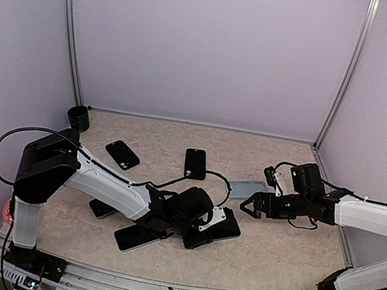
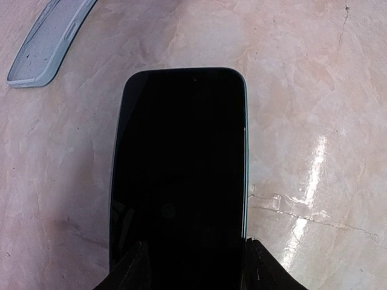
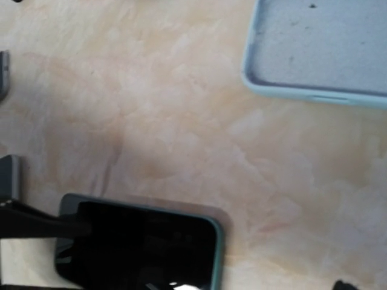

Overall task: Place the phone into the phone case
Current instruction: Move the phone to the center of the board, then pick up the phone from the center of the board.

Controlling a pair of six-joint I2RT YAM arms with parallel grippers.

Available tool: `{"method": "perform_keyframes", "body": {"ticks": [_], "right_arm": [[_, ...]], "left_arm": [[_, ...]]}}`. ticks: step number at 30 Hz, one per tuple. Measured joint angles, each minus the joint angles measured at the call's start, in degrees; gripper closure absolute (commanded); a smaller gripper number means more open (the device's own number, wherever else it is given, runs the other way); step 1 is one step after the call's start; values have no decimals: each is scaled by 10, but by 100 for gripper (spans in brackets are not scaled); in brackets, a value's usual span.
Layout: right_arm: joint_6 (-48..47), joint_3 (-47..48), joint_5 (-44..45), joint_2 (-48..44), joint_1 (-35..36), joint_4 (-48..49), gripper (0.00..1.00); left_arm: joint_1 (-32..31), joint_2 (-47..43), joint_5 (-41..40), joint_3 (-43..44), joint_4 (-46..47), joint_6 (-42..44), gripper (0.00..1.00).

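A black phone (image 2: pixel 181 163) with a teal edge lies screen up on the table, mid-table in the top view (image 1: pixel 229 229). My left gripper (image 2: pixel 195 257) is part open at the phone's near end, one finger near each long side. The light blue phone case (image 1: pixel 248 189) lies open side up just beyond it, showing at upper left in the left wrist view (image 2: pixel 45 45) and at upper right in the right wrist view (image 3: pixel 320 54). My right gripper (image 1: pixel 251 204) hangs open between case and phone, holding nothing. The right wrist view shows the phone (image 3: pixel 145 248) below.
Two more dark phones (image 1: pixel 122 153) (image 1: pixel 196 163) lie farther back, and others (image 1: pixel 136 237) sit under the left arm. A black cup (image 1: pixel 78 118) stands in the back left corner. Aluminium posts and lilac walls close the table in.
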Motion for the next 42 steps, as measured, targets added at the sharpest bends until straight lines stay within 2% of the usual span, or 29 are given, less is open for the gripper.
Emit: {"method": "perform_keyframes", "body": {"ticks": [8,14,16,29,42], "right_arm": [[15,-2,-41,10,0,21,2],[23,-6,-56,23,0,27,2],[23,-6,-56,23,0,28,2],[19,-6,-54,16,0,24,1],[5,-6,-40,3,0,15,1]], "left_arm": [[4,-19,-7,-25,23,-5,46],[5,-26,-5,-29,32,-3,17],[7,-26,-1,-29,28,4,2],[69,-34,78,-26,8,52,1],[67,-19,136,20,-33,71,1]]}}
